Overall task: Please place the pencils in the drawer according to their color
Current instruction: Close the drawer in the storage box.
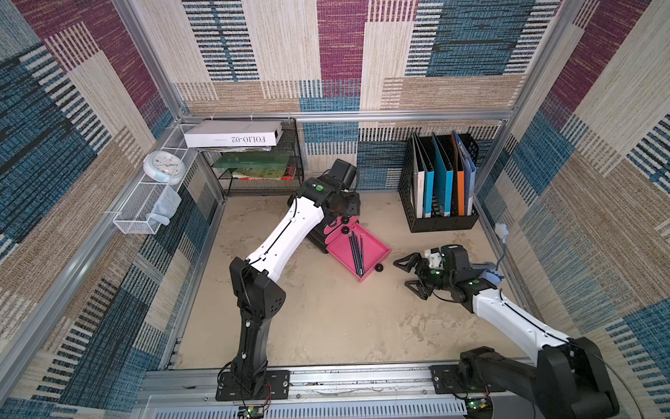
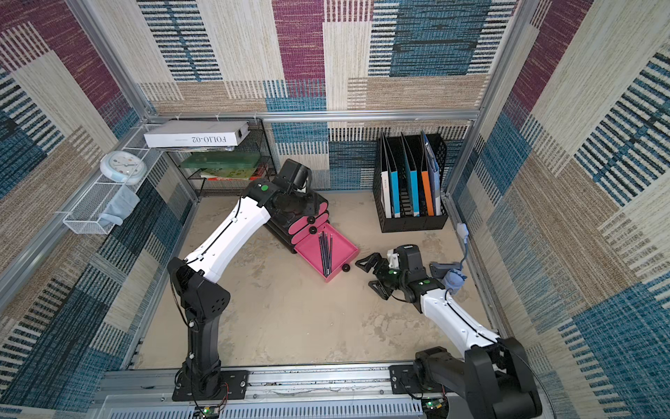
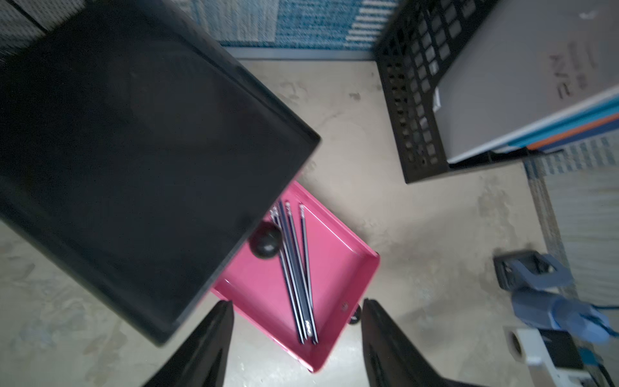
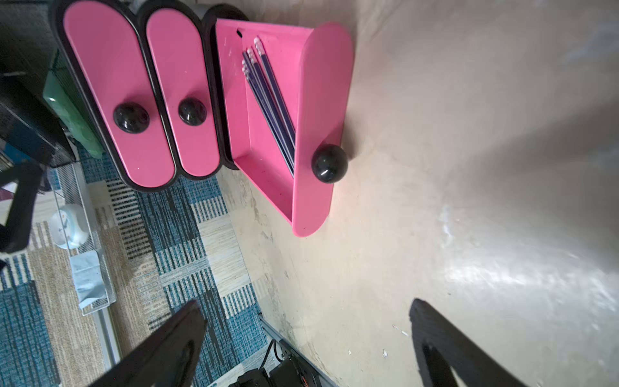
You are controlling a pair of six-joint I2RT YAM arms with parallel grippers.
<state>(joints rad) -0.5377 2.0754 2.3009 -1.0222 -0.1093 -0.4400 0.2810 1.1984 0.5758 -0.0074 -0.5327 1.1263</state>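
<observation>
The pink plastic drawer (image 4: 323,83) and black knob (image 4: 330,163) look glossy.

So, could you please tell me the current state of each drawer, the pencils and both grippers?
Bottom drawer: pulled open.
Middle drawer: shut.
Top drawer: shut.
Dark pencils: lying side by side inside the bottom drawer.
Left gripper: open, holding nothing.
Right gripper: open, holding nothing, beside the bottom drawer.
</observation>
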